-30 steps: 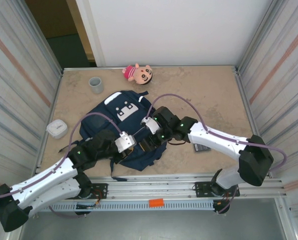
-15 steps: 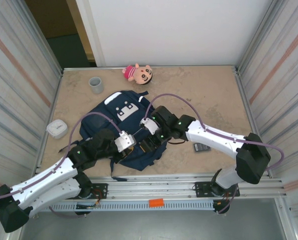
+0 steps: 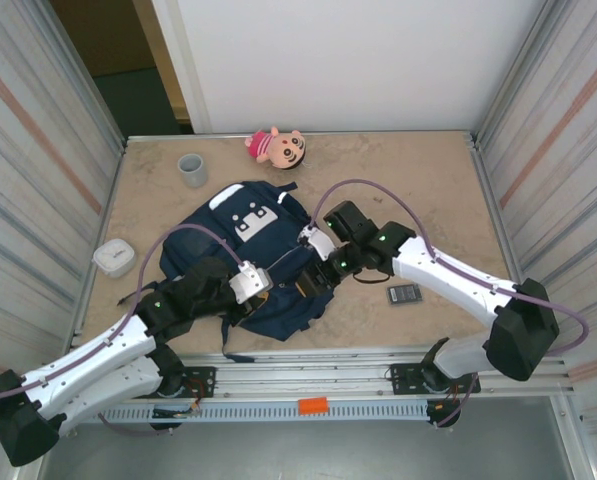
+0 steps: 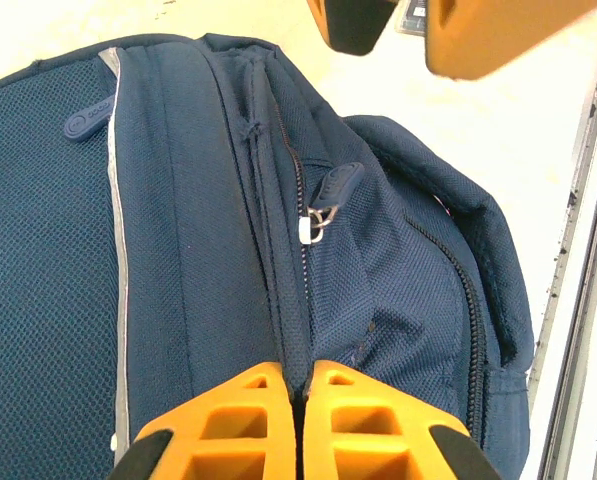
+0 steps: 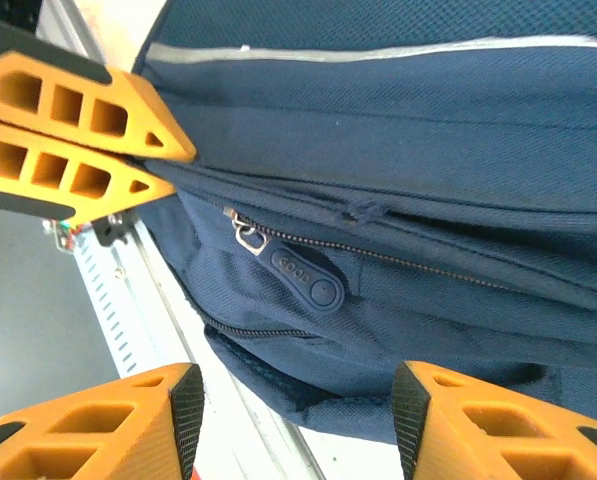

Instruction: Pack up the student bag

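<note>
Closest in, my left tool (image 4: 300,385) is clamped tight on a fold of the large navy-blue fabric student bag (image 3: 210,247), pinching the seam along the bag's near edge. Just past that grip sits the dark rubbery zip puller (image 5: 303,275) on its small metal slider.

Now the change: over the last second my right tool (image 5: 293,388) has backed off from the bag's near-right corner and swung out to the bag's right. Its jaws have eased a touch wider. They stand apart, straddling the puller without touching it, so there's no grip on the zip yet. I reckon I'm lining up for another go at it, and the bag looks zipped along that run.

With the arm pulled away, the small dark flat rectangular gadget (image 3: 405,294) lies in plain sight on the tan counter (image 3: 428,190), right of the bag. Left of the bag is a small white rounded case (image 3: 114,257). Beyond the bag's far-left corner stands the grey cylindrical cup (image 3: 192,169), and beyond its far edge lies the pink plush doll (image 3: 275,147). All four are outside the bag, so packing proper hasn't started.
</note>
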Controlling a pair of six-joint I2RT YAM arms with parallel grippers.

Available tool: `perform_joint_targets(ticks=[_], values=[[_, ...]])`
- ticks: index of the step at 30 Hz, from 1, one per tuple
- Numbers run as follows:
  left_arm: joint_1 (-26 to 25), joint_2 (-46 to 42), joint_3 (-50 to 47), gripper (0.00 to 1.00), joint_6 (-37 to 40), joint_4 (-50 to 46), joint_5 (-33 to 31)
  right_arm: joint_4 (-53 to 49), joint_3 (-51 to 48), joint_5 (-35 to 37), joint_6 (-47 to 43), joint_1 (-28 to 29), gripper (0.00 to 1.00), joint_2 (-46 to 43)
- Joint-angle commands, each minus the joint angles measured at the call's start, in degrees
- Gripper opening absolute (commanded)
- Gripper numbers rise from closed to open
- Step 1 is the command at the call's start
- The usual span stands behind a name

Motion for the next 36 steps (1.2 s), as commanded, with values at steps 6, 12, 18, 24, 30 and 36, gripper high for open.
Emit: perform_joint_targets(ticks=[6,12,18,24,30,36], values=[[0.62,-0.85,0.86,0.0,-0.79,7.67,3.61,1.83,2.98,4.5,-2.5,4.32,0.52,4.28],[0.71,-1.23,0.74,0.0,-1.02,8.89,4.95,5.41,3.62,3.58,-2.55,5.04,0.52,6.98],[0.71,-1.28,0.74,0.0,-1.21,9.66,6.18,6.34,4.99,3.73,-2.61,5.62,0.49,9.43],[0.66,-1.34,0.93,0.0,-0.98,6.73,2.98,4.81,4.33,4.63,-1.58,3.75,0.16,8.3],[0.8,-2.31,1.11,0.0,0.35,2.23,-0.13,1.96,2.11,4.38,-0.95,-1.31,0.0,5.77],[0.83,-2.86,1.21,0.0,2.1,-1.3,-1.79,-0.62,1.85,4.84,-1.36,-3.48,0.0,6.63]])
